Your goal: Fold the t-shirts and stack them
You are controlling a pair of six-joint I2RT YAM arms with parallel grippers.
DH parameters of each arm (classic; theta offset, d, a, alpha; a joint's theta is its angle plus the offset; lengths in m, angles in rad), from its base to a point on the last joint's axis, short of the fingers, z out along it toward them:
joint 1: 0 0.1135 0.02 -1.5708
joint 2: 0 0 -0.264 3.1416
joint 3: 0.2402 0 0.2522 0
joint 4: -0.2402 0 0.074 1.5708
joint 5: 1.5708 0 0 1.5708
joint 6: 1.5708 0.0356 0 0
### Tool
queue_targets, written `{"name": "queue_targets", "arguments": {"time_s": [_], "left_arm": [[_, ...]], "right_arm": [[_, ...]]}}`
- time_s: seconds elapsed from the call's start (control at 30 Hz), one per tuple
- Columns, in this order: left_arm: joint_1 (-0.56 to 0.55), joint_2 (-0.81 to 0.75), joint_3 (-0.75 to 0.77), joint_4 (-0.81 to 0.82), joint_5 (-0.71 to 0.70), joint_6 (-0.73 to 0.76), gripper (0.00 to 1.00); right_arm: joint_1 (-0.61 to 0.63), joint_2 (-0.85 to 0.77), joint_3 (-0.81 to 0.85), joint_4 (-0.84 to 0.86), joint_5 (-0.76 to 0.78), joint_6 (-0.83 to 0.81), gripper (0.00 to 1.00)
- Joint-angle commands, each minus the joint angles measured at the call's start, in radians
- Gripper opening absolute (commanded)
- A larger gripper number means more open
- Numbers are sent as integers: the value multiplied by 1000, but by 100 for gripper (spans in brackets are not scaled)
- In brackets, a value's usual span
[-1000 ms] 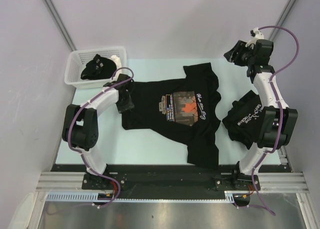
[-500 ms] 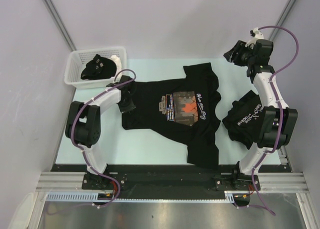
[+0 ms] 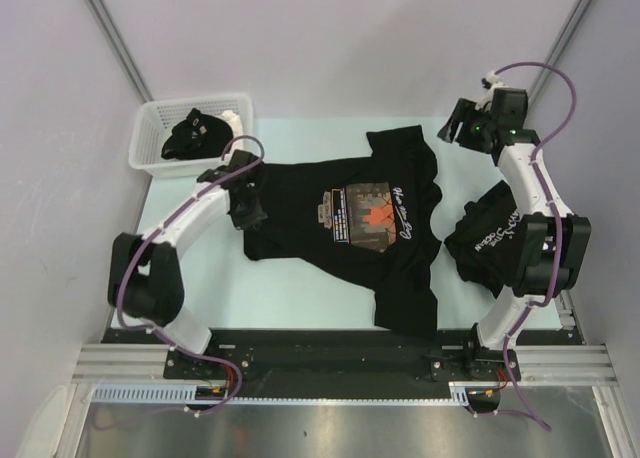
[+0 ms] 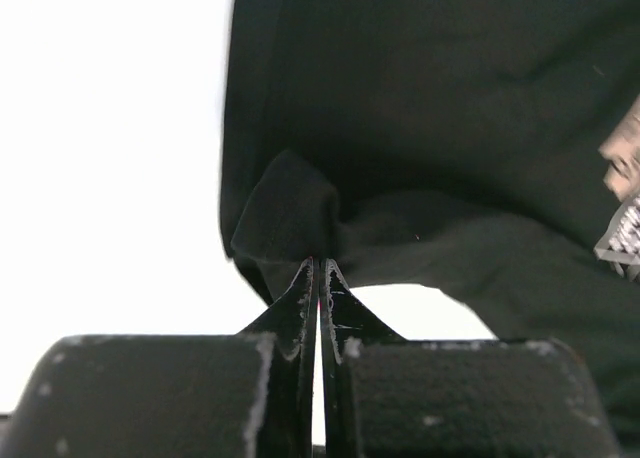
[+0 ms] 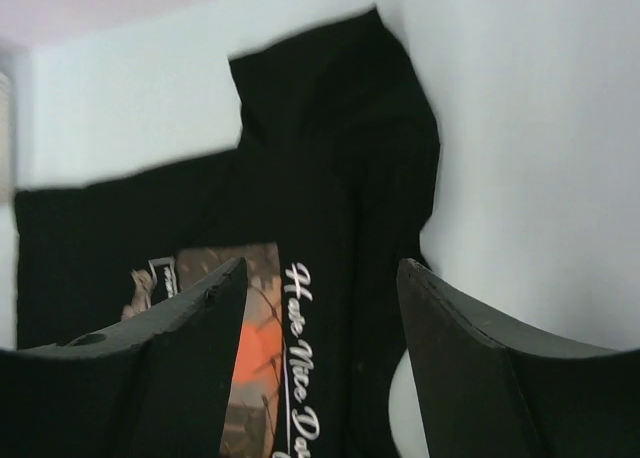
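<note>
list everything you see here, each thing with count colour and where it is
printed shirt: 1, black with reddish-brown print, spread flat mid-table
lettered shirt: 1, black with white lettering, bunched at the table's right side
basket: 1, white slotted, far left corner
black cloth: 1, crumpled inside the basket
table: 1, pale mint, under it all
arms: 2, white and black with purple cables, bases at the near edge
left claw: 1, black, shut on the printed shirt's hem nearest the basket
right claw: 1, black, open and empty, above the far right of the table
</note>
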Motion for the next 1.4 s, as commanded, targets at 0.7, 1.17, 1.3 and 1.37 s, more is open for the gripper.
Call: {"name": "queue_targets", "arguments": {"time_s": [0.7, 1.17, 1.3, 1.37], "left_arm": [[-13, -511, -234, -200, 158, 43, 0], [-23, -541, -260, -183, 192, 77, 0], [-32, -548, -266, -182, 195, 80, 0], [-40, -551, -269, -177, 200, 80, 0]], "right_arm": [[395, -326, -72, -346, 726, -43, 100], [524, -521, -324, -649, 654, 234, 100], [599, -664, -424, -718, 640, 346, 100], [653, -708, -441, -785, 644, 399, 100]]}}
